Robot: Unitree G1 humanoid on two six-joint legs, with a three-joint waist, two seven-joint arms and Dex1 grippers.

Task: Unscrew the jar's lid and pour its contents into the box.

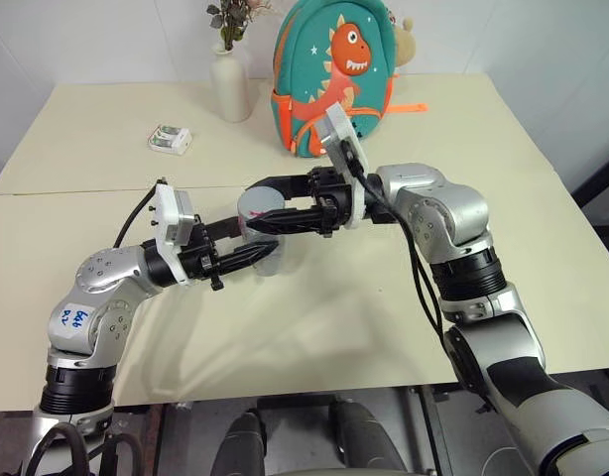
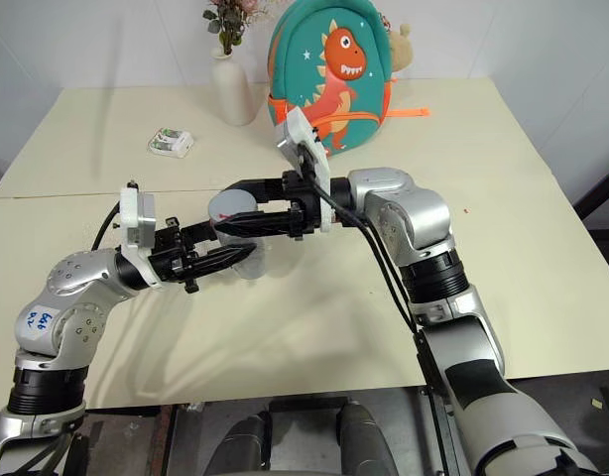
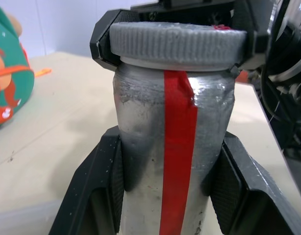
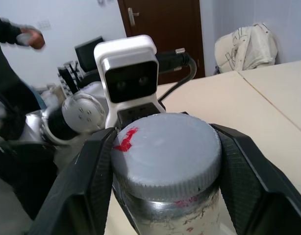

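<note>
Up above the table [image 1: 384, 327], the left gripper [image 1: 247, 256] is clamped tight around the jar [image 3: 175, 161], holding it upright, while the right gripper [image 1: 275, 220] has both black fingers pressed against the rim of the lid [image 4: 165, 154], which sits on the jar.

Cream table [image 1: 404, 327] w/ vase [image 1: 231, 87], backpack [image 1: 324, 69], sm packet [image 1: 171, 140].

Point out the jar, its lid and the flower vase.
jar [image 3: 175, 147]: left wrist view, red stripe on its wall.
lid [image 4: 165, 147]: right wrist view, flat grey top.
flower vase [image 1: 231, 87]: left eye view, white body.
</note>
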